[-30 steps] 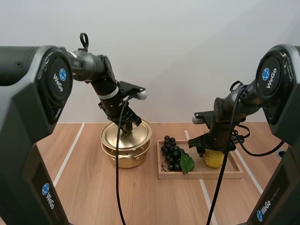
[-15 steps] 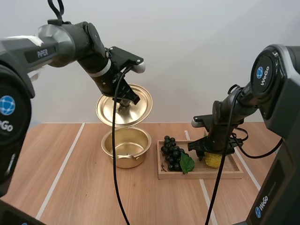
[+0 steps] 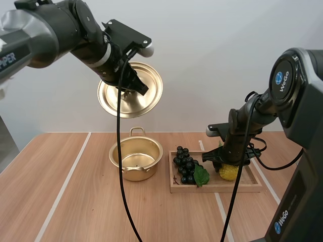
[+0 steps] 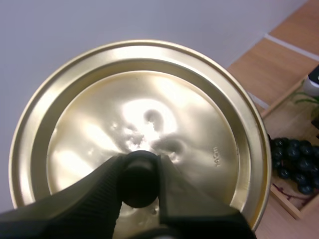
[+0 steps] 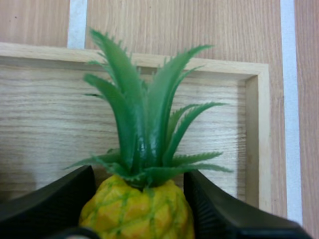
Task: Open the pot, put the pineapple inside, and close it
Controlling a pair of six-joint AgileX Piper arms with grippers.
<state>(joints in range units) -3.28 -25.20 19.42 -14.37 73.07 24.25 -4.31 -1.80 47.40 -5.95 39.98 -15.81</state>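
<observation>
Left gripper fingers clamp knob of lid, held tilted high above open pot. Right gripper fingers flank pineapple in tray, apparently squeezing it.

Left arm: rounded shell in dark grey and black, white lettering ending in "PER" on a paler grey section, a white band round the link near the wrist.
Right arm: bulky grey-and-black housing, slimmer glossy black links beyond it.
Logos: round blue badge with white "WeGo" beside it on the right arm's big joint, and a second one lower down.
Left gripper: matte black wedge-shaped fingers, finely ribbed inner faces.
Right gripper: broad matte black fingers.
</observation>
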